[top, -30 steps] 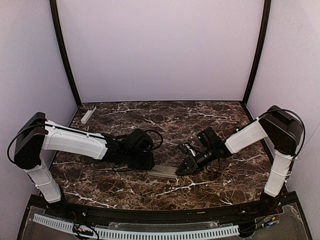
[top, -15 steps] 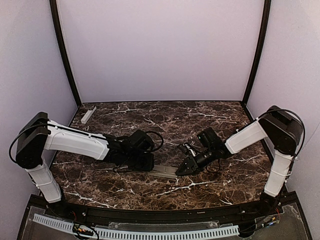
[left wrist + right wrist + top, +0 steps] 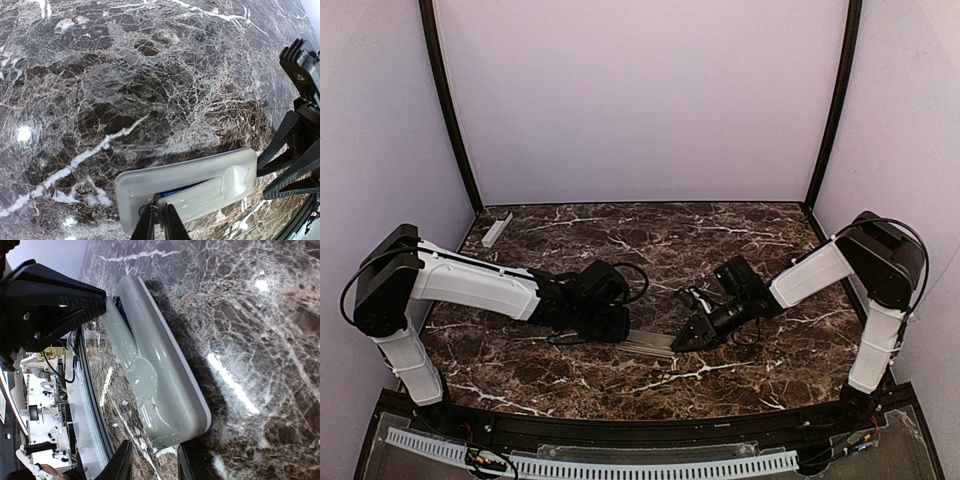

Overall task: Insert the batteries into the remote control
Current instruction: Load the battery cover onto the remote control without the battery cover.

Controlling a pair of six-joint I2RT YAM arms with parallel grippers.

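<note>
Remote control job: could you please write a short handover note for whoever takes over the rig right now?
Left gripper: fingers nearly together at the end of the battery cover.
Right gripper: open at the other end of the remote control.
The remote lies back-up on the table; a blue battery shows under the half-seated cover.
Done: at least one battery in.
Left: check the rest are in, seat the cover.
</note>
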